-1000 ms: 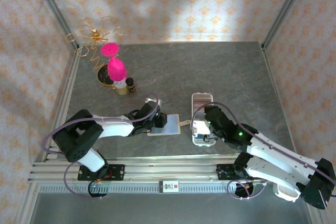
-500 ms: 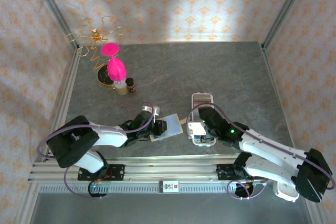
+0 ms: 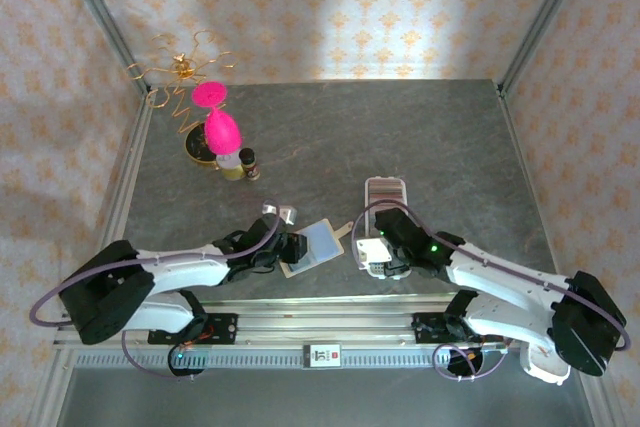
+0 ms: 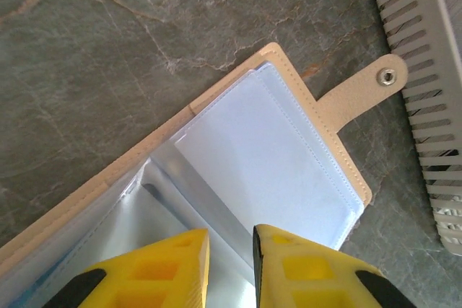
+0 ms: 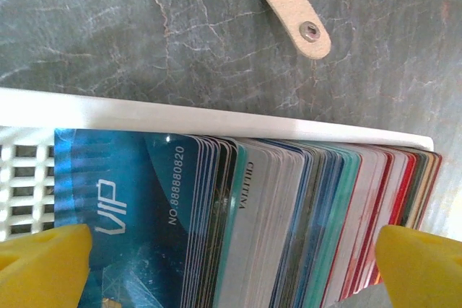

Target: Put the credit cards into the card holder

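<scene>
Pinches with the left fingers (image 3: pixel 293 250), drawn almost together on what looks like a clear sleeve (image 4: pixel 180 214) of the open holder (image 4: pixel 348 165). Has stretched the left arm (image 3: pixel 190 265) flatter within the last second and swung the holder round with it. Now lies askew on the surface (image 4: pixel 108 48), near the front edge between the arms, tab (image 4: pixel 361 91) flung out just beside the tray (image 5: pixel 216 117), apart from it. Suggests a real hold, and leaves one pale pocket (image 4: pixel 267 156) facing up for loading; cannot tell whether any pocket is already filled.

Spreads the right fingers (image 3: pixel 374 255) fully wide, holding nothing. Has brought them down and nearer over the same second. Now straddles the near end of the tray, one tip at either side of the packed cards (image 5: pixel 253 214). Shows a blue VIP card (image 5: pixel 108 207) outermost, greys, teals and reds behind, all on edge in the tray.

Points to a pick about to start. Needs a close on a single card, not a wad, then a carry across to the steadied pocket. Risks dragging neighbours out of so tight a stack.
</scene>
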